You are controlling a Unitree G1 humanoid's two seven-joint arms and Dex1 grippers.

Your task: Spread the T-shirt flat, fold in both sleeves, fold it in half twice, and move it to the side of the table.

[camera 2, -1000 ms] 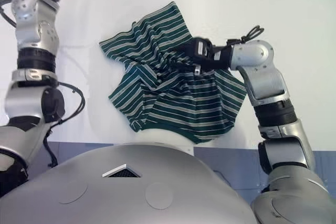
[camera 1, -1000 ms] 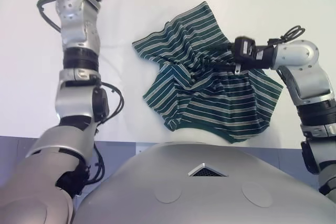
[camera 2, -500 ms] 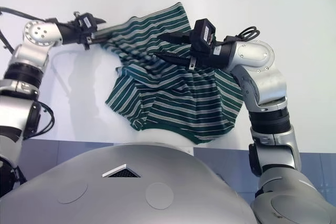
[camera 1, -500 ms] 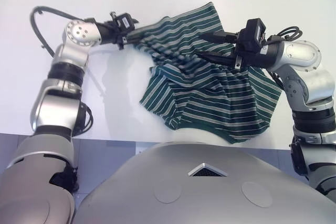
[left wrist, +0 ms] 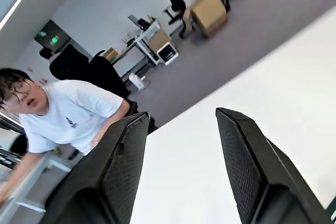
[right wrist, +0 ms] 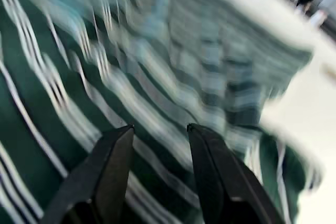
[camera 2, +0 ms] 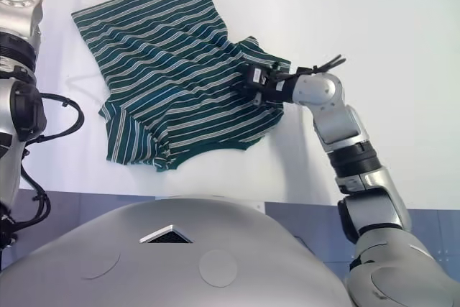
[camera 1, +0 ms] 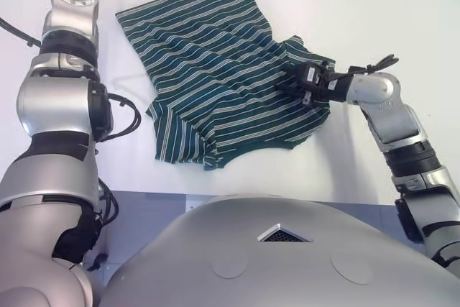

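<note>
- While the striped T-shirt (camera 1: 208, 84) lies mostly opened out on the white table (camera 1: 402, 19), its near edge and right-hand side are rumpled, so I judge the spreading step unfinished.
- From the head view, the shirt's long axis runs on a diagonal, from the table's far left toward the near right.
- My right gripper (camera 1: 291, 83) sits at the shirt's right edge, on or just over the bunched sleeve, pointing in toward the middle of the cloth.
- In the right wrist view its fingers (right wrist: 113, 161) stand apart above the stripes. That picture is smeared, but I think nothing is pinched between them.
- My left gripper (left wrist: 181, 119) is raised off the far-left corner of the shirt, jaws partly open, with bare table beneath and no cloth between them.
- For the coming move, the sleeve that needs pulling flat lies directly under the right gripper, so the right arm is much the nearer.
- That crumpled sleeve would want drawing outward to the right, away from the body of the shirt.
</note>
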